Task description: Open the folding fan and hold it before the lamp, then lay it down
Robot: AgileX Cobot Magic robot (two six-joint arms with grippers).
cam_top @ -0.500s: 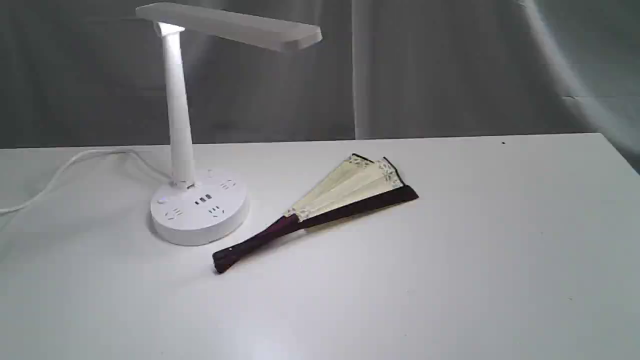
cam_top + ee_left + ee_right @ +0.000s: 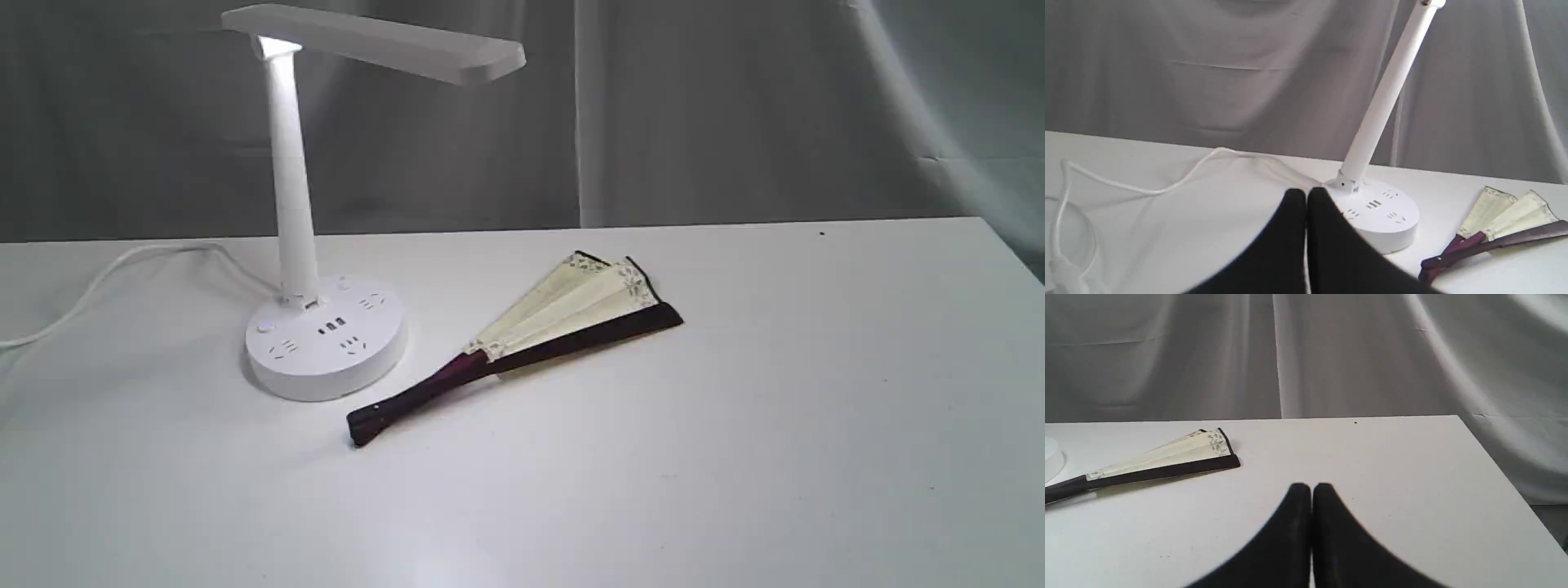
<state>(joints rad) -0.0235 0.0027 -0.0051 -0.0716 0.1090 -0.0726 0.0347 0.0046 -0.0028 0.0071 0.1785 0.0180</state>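
Left gripper (image 2: 1306, 192) pressed shut, holding nothing, pointing toward the lamp (image 2: 292, 204) base. Right gripper (image 2: 1311, 486) pressed shut too, empty. Fan (image 2: 559, 314) flat on the table (image 2: 816, 425), only a little spread, well apart from both, somewhere between them. Likely lying there ready to be picked up and opened.

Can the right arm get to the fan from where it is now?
Probably yes: only table surface lies between the right tool and the fan, and the lamp stands off beside it. The shut tool must open first.
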